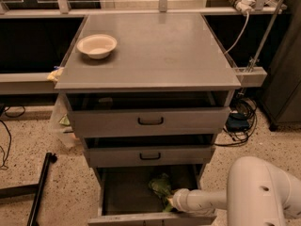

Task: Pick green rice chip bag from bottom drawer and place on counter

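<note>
The bottom drawer [124, 194] stands pulled open under two shallower drawers. A crumpled green rice chip bag [161, 186] lies in its right half. My white arm reaches in from the lower right, and my gripper [170, 203] is at the bag's near edge, just inside the drawer's front wall. The counter [150, 51] is the wide grey cabinet top above.
A white bowl [97, 45] sits at the counter's far left. The top drawer [150, 121] and middle drawer [150, 156] are slightly open. A black pole [38, 188] lies on the floor at left. Cables [240, 121] hang at right.
</note>
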Controlling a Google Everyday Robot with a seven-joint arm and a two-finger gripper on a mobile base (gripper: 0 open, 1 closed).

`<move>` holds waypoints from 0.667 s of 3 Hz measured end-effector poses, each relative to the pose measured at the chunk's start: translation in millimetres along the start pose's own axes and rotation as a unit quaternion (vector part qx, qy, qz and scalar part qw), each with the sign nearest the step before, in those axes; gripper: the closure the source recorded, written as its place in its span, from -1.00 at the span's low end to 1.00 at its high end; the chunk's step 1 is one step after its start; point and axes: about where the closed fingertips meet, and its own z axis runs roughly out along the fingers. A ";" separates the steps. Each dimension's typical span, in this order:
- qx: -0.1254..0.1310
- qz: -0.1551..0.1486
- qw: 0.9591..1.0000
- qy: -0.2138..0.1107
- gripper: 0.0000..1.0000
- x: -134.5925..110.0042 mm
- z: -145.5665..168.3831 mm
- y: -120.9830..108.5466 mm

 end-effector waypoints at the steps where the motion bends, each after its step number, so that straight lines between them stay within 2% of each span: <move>1: -0.025 -0.071 0.997 -0.028 1.00 -33.7 -19.6 -3.3; 2: -0.021 -0.163 0.983 -0.078 1.00 -91.7 -53.7 -36.4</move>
